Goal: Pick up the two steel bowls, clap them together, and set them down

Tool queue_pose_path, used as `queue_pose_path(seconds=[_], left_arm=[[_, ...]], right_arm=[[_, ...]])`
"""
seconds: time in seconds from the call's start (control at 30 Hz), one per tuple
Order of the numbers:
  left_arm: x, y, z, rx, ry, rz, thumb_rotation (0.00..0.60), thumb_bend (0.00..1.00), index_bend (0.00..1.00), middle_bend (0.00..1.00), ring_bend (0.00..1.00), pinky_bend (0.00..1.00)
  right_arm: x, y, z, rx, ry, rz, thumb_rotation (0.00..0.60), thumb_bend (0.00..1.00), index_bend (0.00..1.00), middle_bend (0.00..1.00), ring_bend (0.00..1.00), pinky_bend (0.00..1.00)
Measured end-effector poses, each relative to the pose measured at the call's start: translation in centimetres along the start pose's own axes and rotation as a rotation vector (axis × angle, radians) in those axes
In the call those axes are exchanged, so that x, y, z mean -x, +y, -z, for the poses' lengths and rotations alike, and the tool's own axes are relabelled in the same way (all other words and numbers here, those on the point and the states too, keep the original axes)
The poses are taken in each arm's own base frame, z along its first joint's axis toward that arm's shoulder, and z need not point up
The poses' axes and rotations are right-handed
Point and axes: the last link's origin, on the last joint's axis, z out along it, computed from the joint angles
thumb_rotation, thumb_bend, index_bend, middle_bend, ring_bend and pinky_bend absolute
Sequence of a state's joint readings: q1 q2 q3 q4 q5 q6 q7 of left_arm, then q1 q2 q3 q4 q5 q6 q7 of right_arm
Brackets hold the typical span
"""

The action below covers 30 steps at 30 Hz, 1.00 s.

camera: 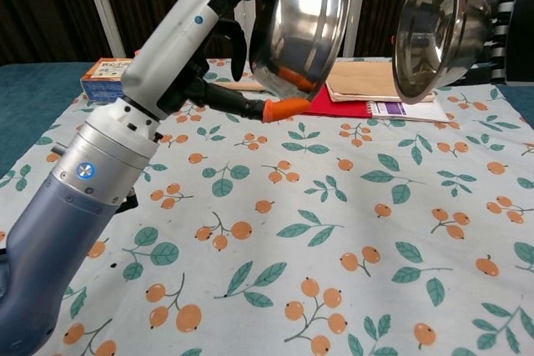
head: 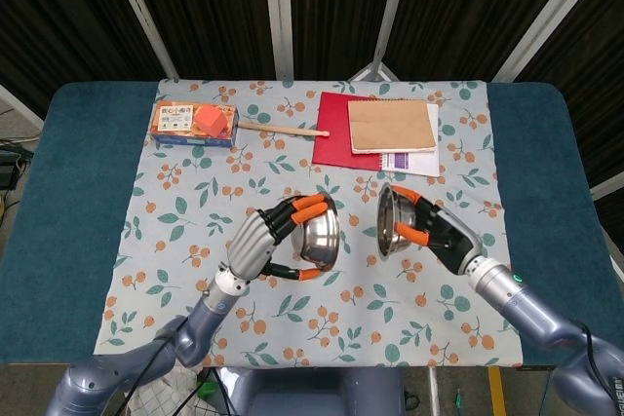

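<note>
Both steel bowls are off the surface [head: 88,192] and held up over its middle, near each other but apart, with a clear gap between their rims in both views. The left hand [head: 261,244] clasps the left bowl [head: 320,236] from behind, orange-tipped fingers [head: 310,206] hooked over the upper rim and the thumb under the lower rim, the bowl tipped on its side. The right hand [head: 441,234] grips the right bowl [head: 391,221] the same way, fingers wrapped round its back, its open mouth facing toward the left of the frame, at the other bowl. In the chest view the left bowl [camera: 302,21] sits at upper centre and the right bowl [camera: 427,27] at upper right, level with one another. The coming clap turns on that gap: each bowl lies straight across from the other, so the hands need only close sideways along one line. The left bowl's mouth looks angled somewhat away from square, so a slight turn of the wrist may help the rims meet. A red notebook [head: 333,130] and a small box [head: 194,123] lie well behind, toward the top of the frame.
</note>
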<state>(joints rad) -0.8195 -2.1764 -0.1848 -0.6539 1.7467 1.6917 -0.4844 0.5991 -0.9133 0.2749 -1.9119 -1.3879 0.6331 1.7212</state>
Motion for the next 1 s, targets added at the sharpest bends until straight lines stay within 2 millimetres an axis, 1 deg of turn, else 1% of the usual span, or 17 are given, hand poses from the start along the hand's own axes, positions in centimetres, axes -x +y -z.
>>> queue_pose_path(seconds=[0.17,0.5,0.83,1.0], left_arm=[[0.6,0.3,-0.2,0.012,0.0,-0.002,0.6,0.26,0.43,0.55,0.44,0.65],[0.8,0.4,-0.2,0.023,0.002,-0.016,0.6,0.26,0.43,0.55,0.44,0.65],[0.5,0.4,-0.2,0.027,0.009,-0.02,0.6,0.26,0.43,0.55,0.44,0.65],[0.4,0.3,-0.1,0.026,0.009,-0.021,0.6,0.26,0.43,0.55,0.44,0.65]], right_arm=[[1.0,0.2,0.4,0.008,-0.007,0.008,0.6,0.36,0.75,0.65,0.64,0.8],[2.5,0.8,1.1,0.009,0.007,-0.027,0.6,0.36,0.75,0.65,0.64,0.8],[5.3,2.1,1.5,0.035,-0.008,-0.031,0.6,0.36,0.75,0.65,0.64,0.8],[6.4,2.6,1.6,0.042,-0.01,-0.034,0.6,0.36,0.75,0.65,0.64,0.8]])
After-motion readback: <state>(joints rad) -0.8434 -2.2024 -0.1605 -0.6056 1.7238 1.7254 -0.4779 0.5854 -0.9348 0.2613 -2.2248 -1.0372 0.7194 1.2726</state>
